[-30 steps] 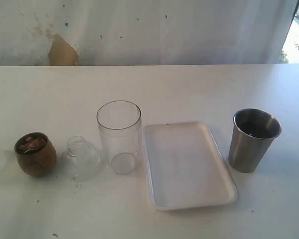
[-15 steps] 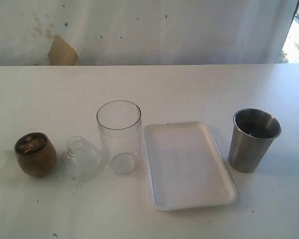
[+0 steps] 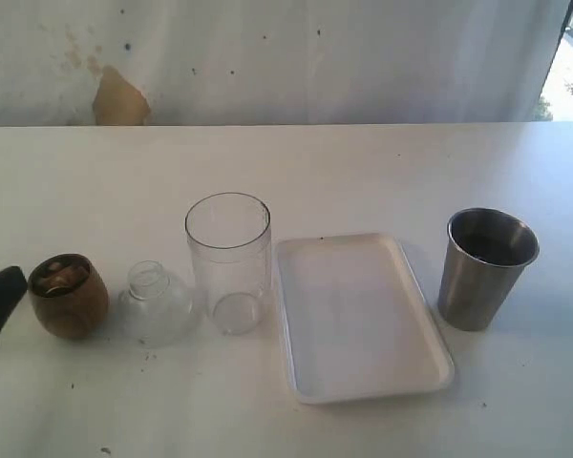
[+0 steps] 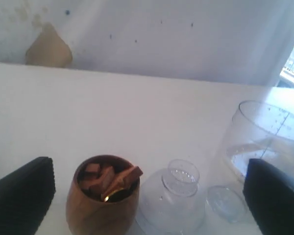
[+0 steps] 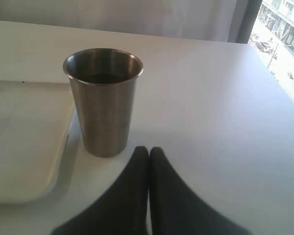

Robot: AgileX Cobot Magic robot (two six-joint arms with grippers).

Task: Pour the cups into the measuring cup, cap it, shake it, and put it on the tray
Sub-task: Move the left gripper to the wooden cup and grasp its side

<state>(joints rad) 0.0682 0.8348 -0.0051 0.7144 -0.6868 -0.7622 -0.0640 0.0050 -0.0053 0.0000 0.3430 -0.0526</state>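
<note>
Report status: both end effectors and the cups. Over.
Open left end effector at wooden cup, no grip. Shut right end effector empty, by steel tumbler. Uncapped measuring cup empty; cap between it and wooden cup.

Brown wooden cup (image 3: 69, 296), with paler tan chips showing inside. Cap (image 3: 156, 303) is clear, and the measuring cup (image 3: 228, 262) is clear too, with faint scale marks near its rim. Tray (image 3: 358, 315) is plain white on a white table (image 3: 363, 162). Tumbler (image 3: 485, 272) is brushed grey steel, dark inside. Left gripper (image 4: 148, 164) is black, right gripper (image 5: 148, 151) black as well. Wall (image 3: 315, 57) is off-white, dotted with dark specks, with one tan patch (image 3: 121, 98).
</note>
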